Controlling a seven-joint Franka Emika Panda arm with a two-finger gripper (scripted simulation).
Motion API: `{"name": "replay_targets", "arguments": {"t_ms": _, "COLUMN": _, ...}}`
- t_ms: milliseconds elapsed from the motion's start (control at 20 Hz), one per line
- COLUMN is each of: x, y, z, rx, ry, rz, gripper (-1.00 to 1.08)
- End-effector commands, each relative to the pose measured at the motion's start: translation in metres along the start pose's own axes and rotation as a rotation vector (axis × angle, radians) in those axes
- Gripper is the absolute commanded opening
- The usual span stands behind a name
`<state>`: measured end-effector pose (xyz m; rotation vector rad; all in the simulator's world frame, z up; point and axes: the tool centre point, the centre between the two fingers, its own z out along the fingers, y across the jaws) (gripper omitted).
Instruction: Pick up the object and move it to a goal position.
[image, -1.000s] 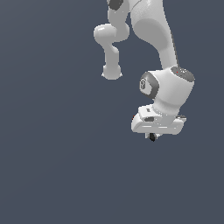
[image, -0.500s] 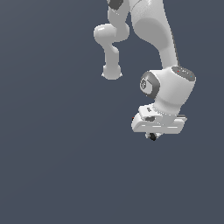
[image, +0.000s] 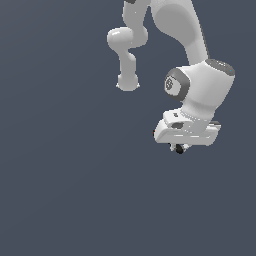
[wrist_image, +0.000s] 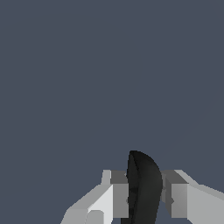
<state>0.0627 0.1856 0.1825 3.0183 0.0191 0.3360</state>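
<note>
arm shell (image: 200, 95): smooth white casing, plastic-like, soft sheen with light highlights on rounded links.
joint bands (image: 220, 66): mid-grey rings at the wrist joint, matt, smooth.
gripper (wrist_image: 145, 192): body white to light grey, smooth, flat-shaded; finish semi-matt.
finger pads (wrist_image: 119, 192): darker grey blocks, matt, no visible texture.
spring clamp (wrist_image: 143, 188): black, smooth, dull finish with only a faint lighter edge; material cannot be told, reads as plastic. In the exterior view it shows only as a small dark piece under the gripper.
background surface (image: 65, 190): uniform slate grey, matt, featureless, no grain or reflection.
</note>
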Motion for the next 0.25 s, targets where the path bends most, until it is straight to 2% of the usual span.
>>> {"name": "replay_targets", "arguments": {"t_ms": 0, "x": 0.0011, "y": -0.0010, "z": -0.0115, "rx": 0.001, "ry": 0.002, "rz": 0.001, "gripper": -1.00}}
{"name": "replay_targets", "arguments": {"t_ms": 200, "x": 0.0020, "y": -0.0019, "z": -0.0171, "rx": 0.001, "ry": 0.002, "rz": 0.001, "gripper": -1.00}}
